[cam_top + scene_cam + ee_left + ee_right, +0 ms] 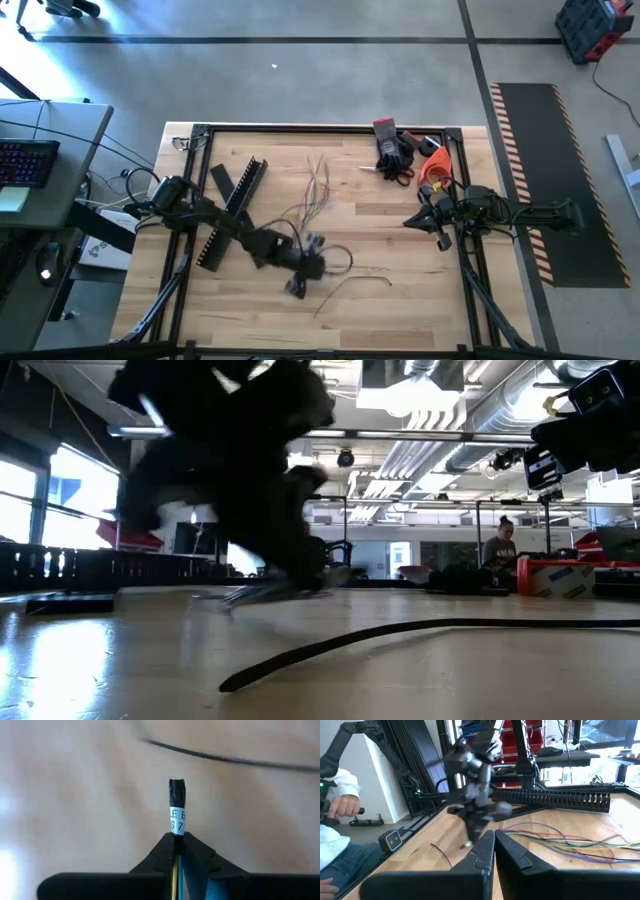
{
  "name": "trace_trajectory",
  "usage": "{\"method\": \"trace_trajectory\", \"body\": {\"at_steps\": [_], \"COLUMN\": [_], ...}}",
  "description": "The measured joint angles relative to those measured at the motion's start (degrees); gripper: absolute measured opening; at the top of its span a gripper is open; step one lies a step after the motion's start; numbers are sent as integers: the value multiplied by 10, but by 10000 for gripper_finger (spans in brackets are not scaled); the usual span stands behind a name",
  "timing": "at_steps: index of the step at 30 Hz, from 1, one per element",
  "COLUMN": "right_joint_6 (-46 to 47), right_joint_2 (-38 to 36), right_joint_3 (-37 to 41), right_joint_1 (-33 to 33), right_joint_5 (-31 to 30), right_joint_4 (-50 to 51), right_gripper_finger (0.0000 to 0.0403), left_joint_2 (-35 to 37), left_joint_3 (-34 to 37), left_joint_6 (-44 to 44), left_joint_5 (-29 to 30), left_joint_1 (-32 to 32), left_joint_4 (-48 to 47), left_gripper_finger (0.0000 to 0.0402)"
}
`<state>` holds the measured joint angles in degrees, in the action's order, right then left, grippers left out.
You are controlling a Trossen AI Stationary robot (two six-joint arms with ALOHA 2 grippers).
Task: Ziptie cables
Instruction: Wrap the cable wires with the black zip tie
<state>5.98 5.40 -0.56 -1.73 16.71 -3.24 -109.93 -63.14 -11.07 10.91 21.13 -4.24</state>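
Note:
The cables (313, 195) are thin coloured wires fanned out on the wooden table's middle; in the right wrist view the cables (560, 841) lie in front of a slotted bar. My left gripper (298, 285) reaches in from the left, near the table's front middle, and is shut on the cables' taped end (176, 795). A thin black strip (352, 284) lies flat on the table just right of it, and the same strip (400, 638) shows in the low view. My right gripper (494, 836) waits shut at the table's right side, holding nothing. My left gripper (176, 839) pinches the bundle's end between its two fingertips, just behind a white printed label (177, 822). The black-taped tip sticks out past the fingertips, in line with the fingers. Yellow and blue wires run back between the fingers. The fingers slant down toward the tabletop.
A long black slotted bar (232, 215) lies slantwise under the left arm. Black and orange tools (410, 160) sit at the far right corner. A seated person's sleeve (337, 787) shows beyond the table's near edge. Bare wood lies along the near edge.

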Motion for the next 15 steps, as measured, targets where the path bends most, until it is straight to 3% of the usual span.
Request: {"method": "trace_trajectory", "body": {"at_steps": [7, 15], "right_joint_6": [0, 0], "right_joint_2": [0, 1], "right_joint_3": [0, 0], "right_joint_1": [0, 0], "right_joint_5": [0, 0], "right_joint_4": [0, 0], "right_gripper_finger": [0, 0], "left_joint_2": [78, 256], "left_joint_3": [-1, -1], "left_joint_6": [-60, -150], "left_joint_5": [121, 285], "left_joint_1": [-3, -4], "left_joint_4": [55, 54], "left_gripper_finger": [2, 0]}}
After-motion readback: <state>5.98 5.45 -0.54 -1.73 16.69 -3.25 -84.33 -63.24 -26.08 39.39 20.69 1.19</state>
